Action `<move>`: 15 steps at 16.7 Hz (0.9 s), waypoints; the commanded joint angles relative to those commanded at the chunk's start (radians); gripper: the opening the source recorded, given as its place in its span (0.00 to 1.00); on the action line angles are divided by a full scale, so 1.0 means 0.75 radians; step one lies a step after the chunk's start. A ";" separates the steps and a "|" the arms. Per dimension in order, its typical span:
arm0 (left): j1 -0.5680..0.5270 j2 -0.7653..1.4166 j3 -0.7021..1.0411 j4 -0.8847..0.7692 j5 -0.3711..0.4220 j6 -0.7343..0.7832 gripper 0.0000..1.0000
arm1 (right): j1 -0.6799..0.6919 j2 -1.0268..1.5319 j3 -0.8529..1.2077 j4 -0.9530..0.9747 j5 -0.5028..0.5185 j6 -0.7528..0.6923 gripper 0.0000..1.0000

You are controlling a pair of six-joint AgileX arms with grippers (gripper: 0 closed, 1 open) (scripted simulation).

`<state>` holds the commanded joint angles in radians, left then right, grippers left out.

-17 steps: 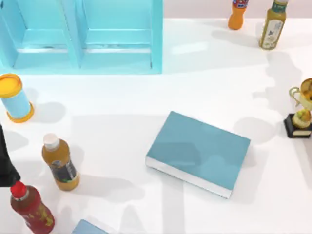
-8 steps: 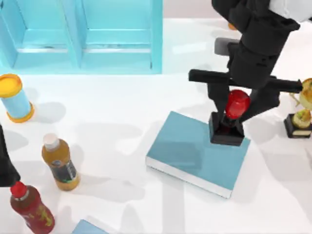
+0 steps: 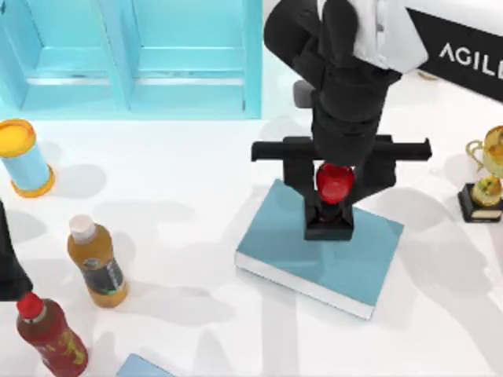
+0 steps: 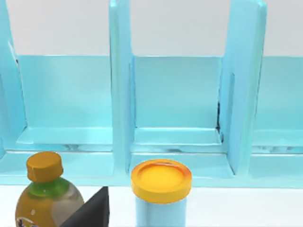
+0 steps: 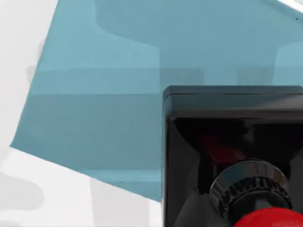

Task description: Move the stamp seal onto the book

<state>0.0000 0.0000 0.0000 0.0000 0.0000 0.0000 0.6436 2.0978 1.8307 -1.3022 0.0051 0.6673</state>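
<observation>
1. The right gripper (image 3: 333,182) hangs over the middle of the table, its two black fingers (image 3: 299,177) closed on the glossy red knob of the black-based stamp seal (image 3: 330,206).
2. The stamp seal's square base is over the thick teal-blue book (image 3: 275,236), near its far edge; whether it touches the cover I cannot tell.
3. The left arm (image 3: 9,263) sits parked at the table's left edge; its finger opening cannot be told.

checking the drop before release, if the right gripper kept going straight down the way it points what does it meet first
The right gripper points down with the stamp seal in its fingers, over the book. Going straight on, the seal's black base would meet the teal cover first. Whether it already touches is unclear.
</observation>
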 joint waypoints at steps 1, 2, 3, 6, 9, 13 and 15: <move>0.000 0.000 0.000 0.000 0.000 0.000 1.00 | 0.000 0.000 0.000 0.000 0.000 0.000 0.00; 0.000 0.000 0.000 0.000 0.000 0.000 1.00 | -0.006 -0.004 -0.005 -0.003 -0.004 0.001 0.00; 0.000 0.000 0.000 0.000 0.000 0.000 1.00 | -0.005 -0.004 -0.001 -0.005 -0.004 0.001 0.00; 0.000 0.000 0.000 0.000 0.000 0.000 1.00 | -0.001 -0.001 0.020 -0.022 -0.001 0.000 0.00; 0.000 0.000 0.000 0.000 0.000 0.000 1.00 | 0.000 -0.001 0.025 -0.026 0.000 0.000 0.00; 0.000 0.000 0.000 0.000 0.000 0.000 1.00 | 0.000 -0.001 0.025 -0.026 0.000 0.000 0.23; 0.000 0.000 0.000 0.000 0.000 0.000 1.00 | 0.000 -0.001 0.025 -0.026 0.000 0.000 0.38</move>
<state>0.0000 0.0000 0.0000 0.0000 0.0000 0.0000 0.6434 2.0972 1.8497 -1.3217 0.0051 0.6670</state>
